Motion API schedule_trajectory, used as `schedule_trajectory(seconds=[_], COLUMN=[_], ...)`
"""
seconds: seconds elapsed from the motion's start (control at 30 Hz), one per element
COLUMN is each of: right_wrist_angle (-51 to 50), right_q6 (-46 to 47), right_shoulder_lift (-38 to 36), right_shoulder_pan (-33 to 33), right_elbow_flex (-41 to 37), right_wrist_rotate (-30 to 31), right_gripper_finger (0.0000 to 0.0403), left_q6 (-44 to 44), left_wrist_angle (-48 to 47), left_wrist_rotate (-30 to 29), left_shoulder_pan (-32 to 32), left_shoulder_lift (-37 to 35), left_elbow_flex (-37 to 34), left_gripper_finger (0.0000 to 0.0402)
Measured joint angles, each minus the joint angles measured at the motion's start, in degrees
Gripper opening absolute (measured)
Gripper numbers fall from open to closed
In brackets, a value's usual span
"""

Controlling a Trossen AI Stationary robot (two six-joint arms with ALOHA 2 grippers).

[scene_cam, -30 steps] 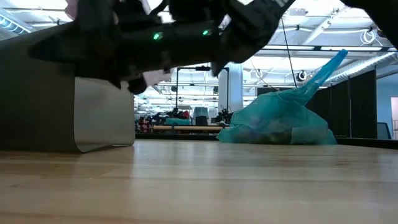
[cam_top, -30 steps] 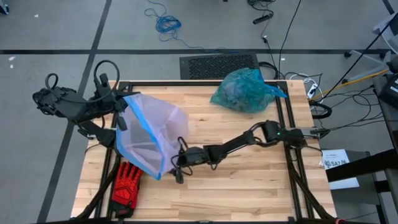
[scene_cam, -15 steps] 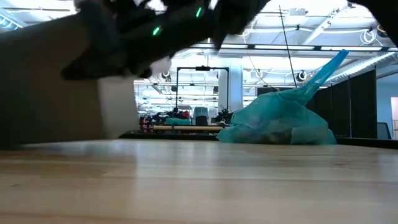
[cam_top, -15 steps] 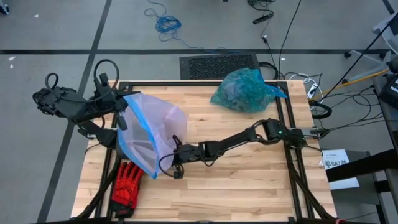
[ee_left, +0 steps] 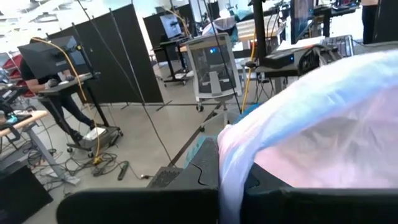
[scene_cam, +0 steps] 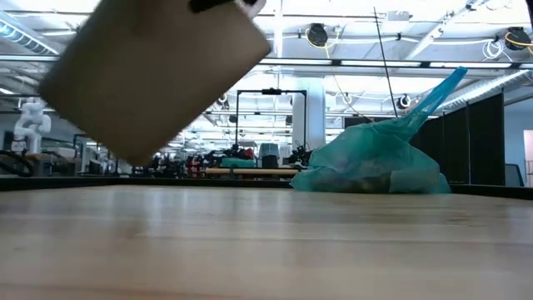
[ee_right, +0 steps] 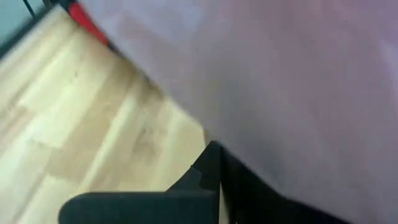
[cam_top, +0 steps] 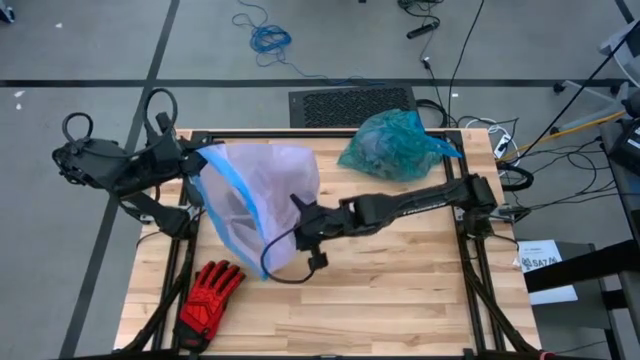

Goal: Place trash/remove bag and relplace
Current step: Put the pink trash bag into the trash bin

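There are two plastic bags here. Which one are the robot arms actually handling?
The pale lilac bag with the blue rim, between both arms at the table's left. The knotted teal-green bag sits apart at the far edge, untouched.

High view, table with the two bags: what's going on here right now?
Both arms are handling the pale lilac bag with the blue rim. The left end effector holds it at the table's left edge, and the right end effector is at its other side near the table's middle. The low view shows it lifted and tilted above the wood. The full teal-green bag sits tied off at the table's far edge, and a red glove lies at the near left corner.
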Motion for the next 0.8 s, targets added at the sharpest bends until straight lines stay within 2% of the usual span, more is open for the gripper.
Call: schedule_trajectory(seconds=[0.23, 0.4, 0.5, 0.67, 0.8], right_wrist_angle=[-25.67, -41.05, -46.00, -49.53, -54.80], right_q6=[-1.64, -0.62, -0.65, -0.51, 1.32], right_shoulder_lift=[5.96, 11.89, 14.18, 13.70, 13.61], right_shoulder_pan=[-0.03, -0.28, 0.04, 0.88, 1.16], right_elbow_flex=[15.30, 21.15, 22.39, 22.79, 28.55], right_wrist_rotate=[1.20, 1.65, 2.55, 1.74, -0.83], right_gripper_finger=[0.0000, 0.0000, 0.0000, 0.0000, 0.0000], left_q6=[0.08, 0.06, 0.06, 0.08, 0.08], left_wrist_angle=[0.26, 0.20, 0.18, 0.20, 0.50], left_wrist_rotate=[0.02, 0.07, 0.04, 0.07, 0.07], left_shoulder_pan=[0.00, 0.00, 0.01, 0.00, 0.00], left_shoulder_lift=[0.59, 0.81, 0.80, 0.79, 0.80], left_elbow_flex=[0.02, 0.02, 0.02, 0.02, 0.02], left_gripper_finger=[0.0000, 0.0000, 0.0000, 0.0000, 0.0000])
